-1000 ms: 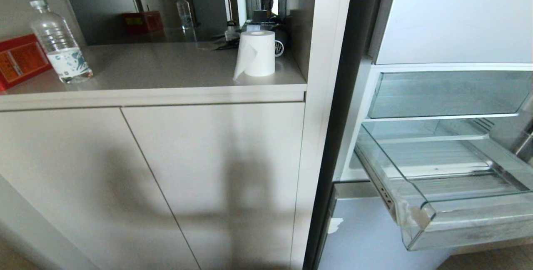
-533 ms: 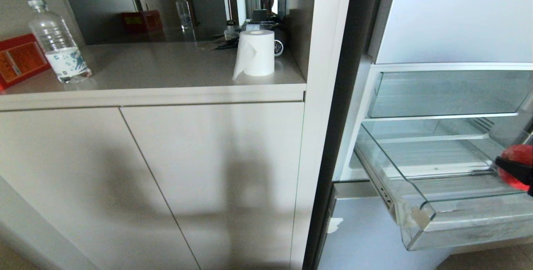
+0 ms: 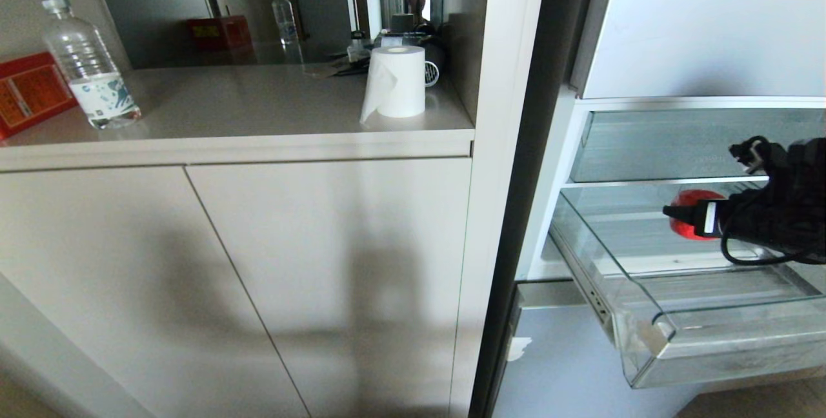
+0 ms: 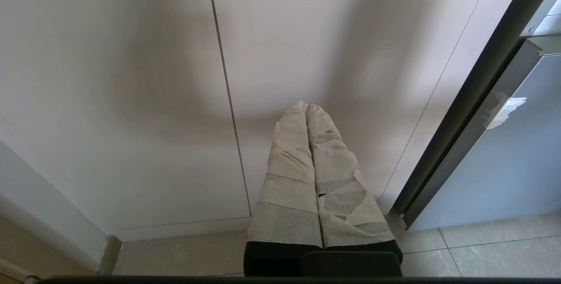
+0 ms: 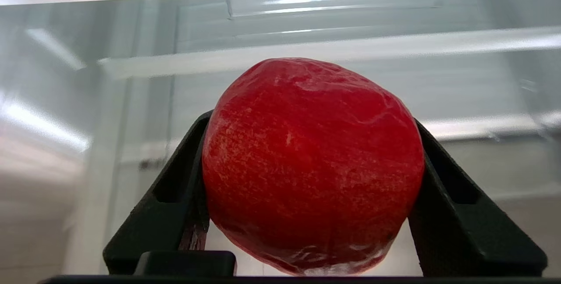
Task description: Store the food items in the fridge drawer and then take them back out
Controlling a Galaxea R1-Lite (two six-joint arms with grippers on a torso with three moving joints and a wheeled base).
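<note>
- Red fruit [image 5: 313, 165], apple-like, sits pinched between the black jaws of the right gripper [image 3: 694, 215], held above the pulled-out clear fridge drawer [image 3: 652, 334], inside the open fridge compartment.
- Left gripper [image 4: 307, 113] hangs low before the pale cabinet doors [image 4: 131, 78], its tape-wrapped jaws pressed together, holding nothing.
- Bench [image 3: 245, 108] beside the fridge carries a water bottle [image 3: 90, 66] and a paper roll [image 3: 397, 82].
</note>
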